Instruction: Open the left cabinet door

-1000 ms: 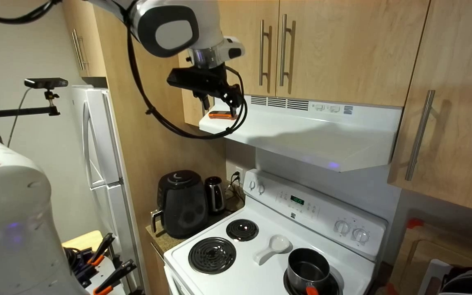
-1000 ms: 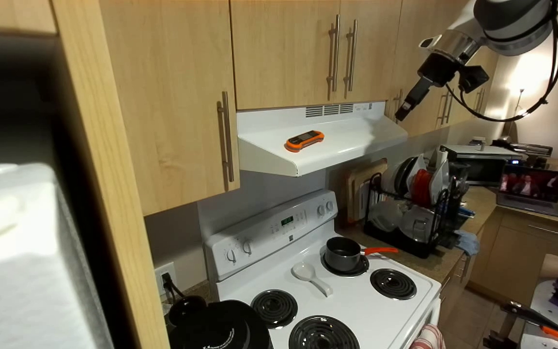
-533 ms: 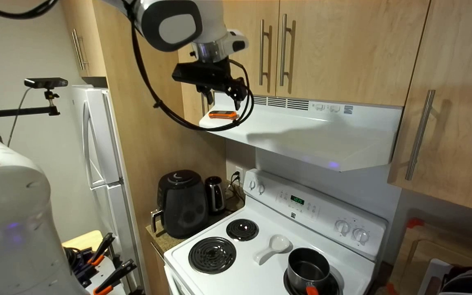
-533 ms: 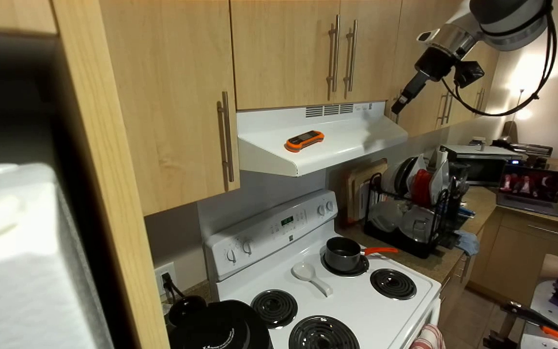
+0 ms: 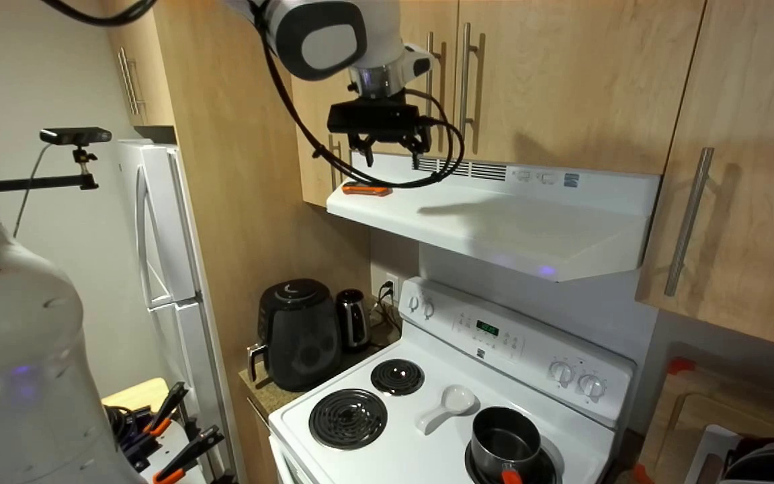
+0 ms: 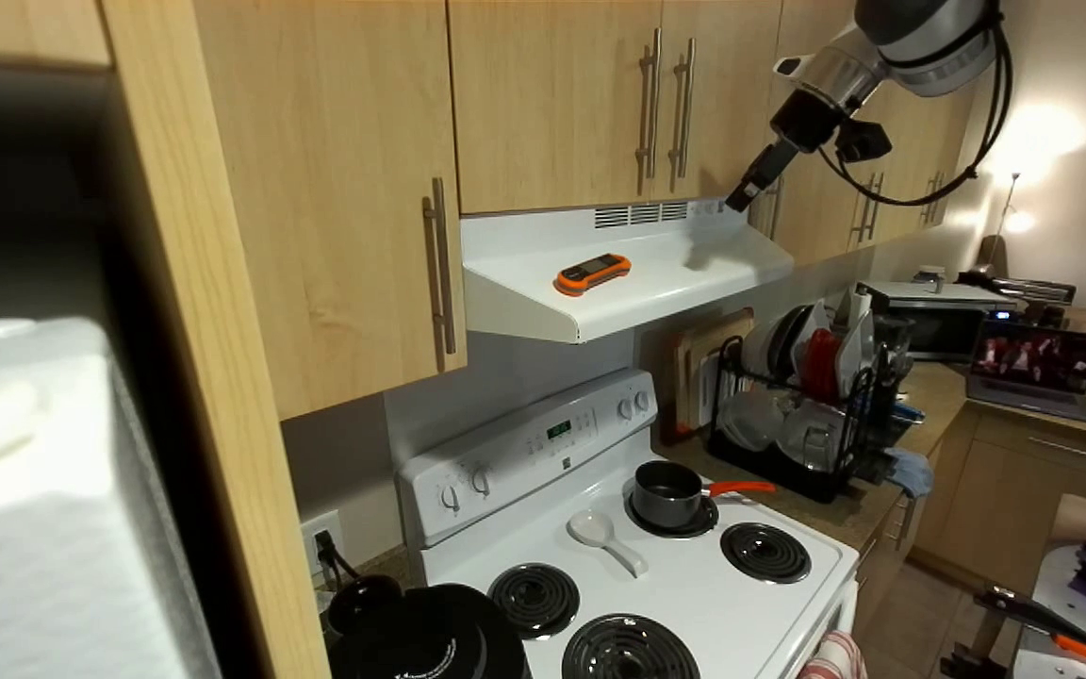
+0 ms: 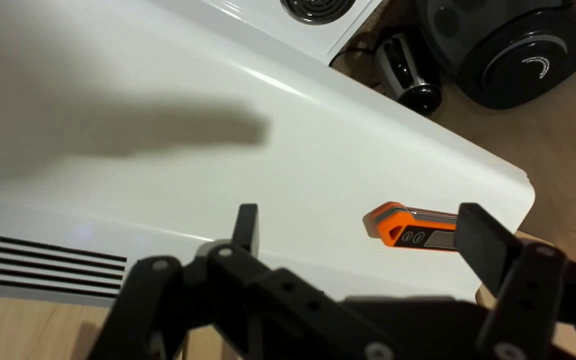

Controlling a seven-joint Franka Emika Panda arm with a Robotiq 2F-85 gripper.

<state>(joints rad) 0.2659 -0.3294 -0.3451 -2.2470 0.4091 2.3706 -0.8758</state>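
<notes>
Notably, only an exterior view shows the left cabinet door (image 6: 552,108) unobscured by the wide-spread pincer (image 7: 358,220)

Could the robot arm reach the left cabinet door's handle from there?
Probably yes: nothing visible blocks that bar handle from the open gripper, which points down at the range hood and would likely need to turn upward.

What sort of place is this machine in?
A kitchen, probably in someone's home. A white stove with a saucepan on it, a range hood above, and a loaded dish rack nearby all point that way.
</notes>
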